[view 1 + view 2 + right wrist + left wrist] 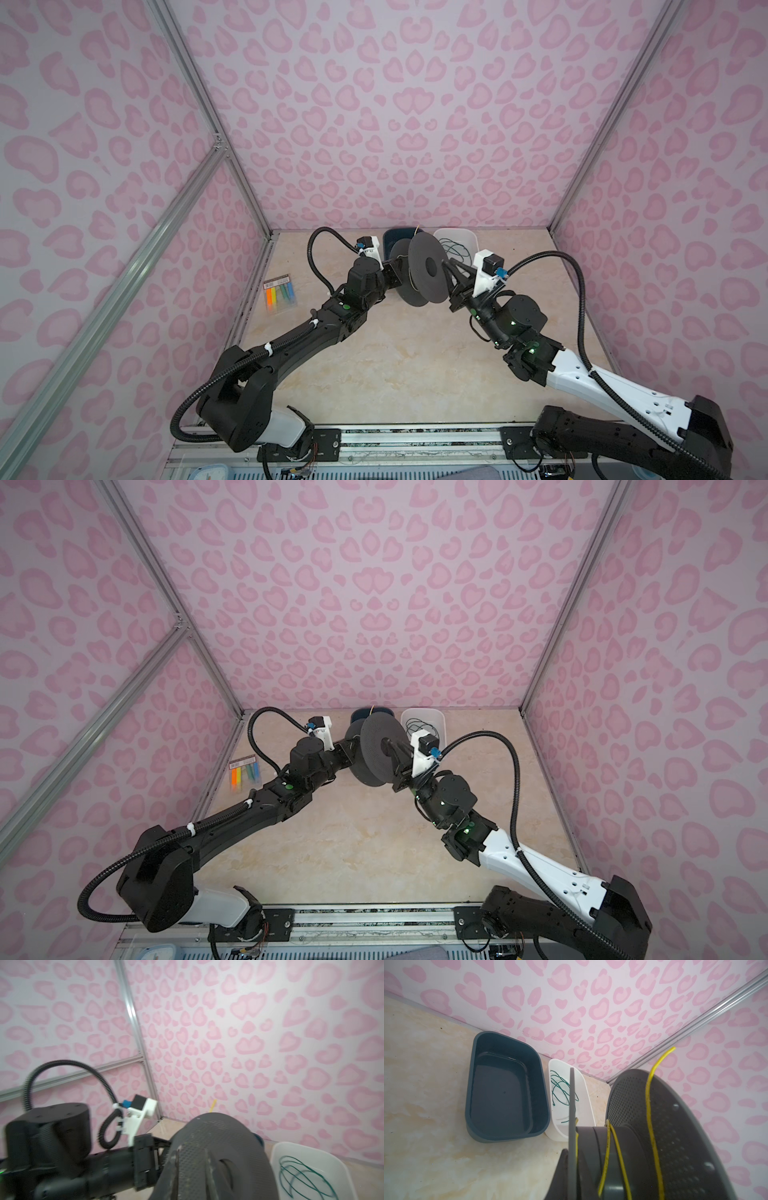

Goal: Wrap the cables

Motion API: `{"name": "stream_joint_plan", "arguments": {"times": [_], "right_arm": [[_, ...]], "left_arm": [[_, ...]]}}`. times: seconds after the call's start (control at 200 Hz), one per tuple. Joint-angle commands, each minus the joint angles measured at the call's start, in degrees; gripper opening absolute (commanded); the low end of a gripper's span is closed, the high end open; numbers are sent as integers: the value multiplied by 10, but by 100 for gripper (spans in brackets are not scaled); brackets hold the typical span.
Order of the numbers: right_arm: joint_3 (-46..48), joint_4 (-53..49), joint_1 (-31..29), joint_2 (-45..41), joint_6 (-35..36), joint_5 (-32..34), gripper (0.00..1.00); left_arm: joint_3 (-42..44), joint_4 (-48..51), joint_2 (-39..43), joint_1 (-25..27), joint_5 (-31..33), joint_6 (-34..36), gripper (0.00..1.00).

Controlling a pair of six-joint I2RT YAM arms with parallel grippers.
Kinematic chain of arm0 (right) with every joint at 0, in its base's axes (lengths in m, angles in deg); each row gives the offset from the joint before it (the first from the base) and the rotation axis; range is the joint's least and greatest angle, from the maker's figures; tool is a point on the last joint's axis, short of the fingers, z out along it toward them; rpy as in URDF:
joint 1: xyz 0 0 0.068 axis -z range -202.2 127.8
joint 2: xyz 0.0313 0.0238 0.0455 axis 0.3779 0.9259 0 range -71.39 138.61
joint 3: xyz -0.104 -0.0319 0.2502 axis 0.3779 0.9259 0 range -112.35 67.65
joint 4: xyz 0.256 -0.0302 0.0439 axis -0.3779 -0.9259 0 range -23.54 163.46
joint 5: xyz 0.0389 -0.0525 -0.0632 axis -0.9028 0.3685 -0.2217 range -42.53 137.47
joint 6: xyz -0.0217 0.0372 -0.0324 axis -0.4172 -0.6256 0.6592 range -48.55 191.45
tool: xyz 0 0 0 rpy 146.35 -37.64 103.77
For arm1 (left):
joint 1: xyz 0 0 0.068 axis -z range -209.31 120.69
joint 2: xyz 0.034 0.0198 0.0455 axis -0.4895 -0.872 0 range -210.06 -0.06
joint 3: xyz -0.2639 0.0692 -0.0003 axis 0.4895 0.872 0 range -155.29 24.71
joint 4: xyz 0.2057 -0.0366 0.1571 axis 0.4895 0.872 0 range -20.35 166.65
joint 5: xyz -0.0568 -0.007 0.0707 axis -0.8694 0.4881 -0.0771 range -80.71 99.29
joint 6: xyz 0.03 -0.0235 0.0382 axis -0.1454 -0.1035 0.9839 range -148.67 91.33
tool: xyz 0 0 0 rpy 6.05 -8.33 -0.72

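Yellow wire (652, 1126) lies in a few turns on the grey spool (428, 270), its free end projecting upward. Left gripper (397, 270) is clamped on a flange. The right gripper (448, 265) stands slightly parted at the hub, holding nothing. Winding appears mostly done, with the loose end unsecured.

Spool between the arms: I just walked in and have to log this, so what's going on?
The left gripper is clamped on a grey spool, holding it off the table. Its core carries turns of yellow wire, one end sticking up. The right gripper sits at the spool's other face, jaws slightly apart.
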Motion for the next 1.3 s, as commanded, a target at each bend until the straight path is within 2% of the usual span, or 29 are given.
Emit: {"name": "stream_joint_plan", "arguments": {"times": [0.0,0.14,0.285,0.365,0.42,0.51,0.615,0.73,0.805,1.065,1.295], "right_arm": [[13,-119,76,-18,-92,-31,31],[50,-164,193,-44,-163,-87,35],[76,-180,257,-52,-179,-129,41],[91,-158,268,-46,-195,-157,43],[98,-140,270,-35,-199,-171,45],[114,-122,271,-18,-205,-162,46],[133,-111,283,-10,-212,-155,48],[160,-99,296,-25,-221,-142,48],[176,-97,302,-39,-226,-119,49],[203,-92,327,-59,-254,-95,52],[209,-91,329,-67,-258,-100,52]], "left_arm": [[4,-25,18,-5,-43,31,4],[-7,49,36,-5,-33,113,4],[-55,197,50,16,25,234,4],[-73,248,54,52,104,310,4],[-77,257,54,90,194,368,4],[-74,234,38,160,333,480,4],[-70,193,-4,226,449,601,4],[-60,140,-48,276,537,701,4],[-48,96,-72,303,567,761,3],[-75,4,-224,360,656,838,3],[-108,7,-304,374,658,801,3]]}}
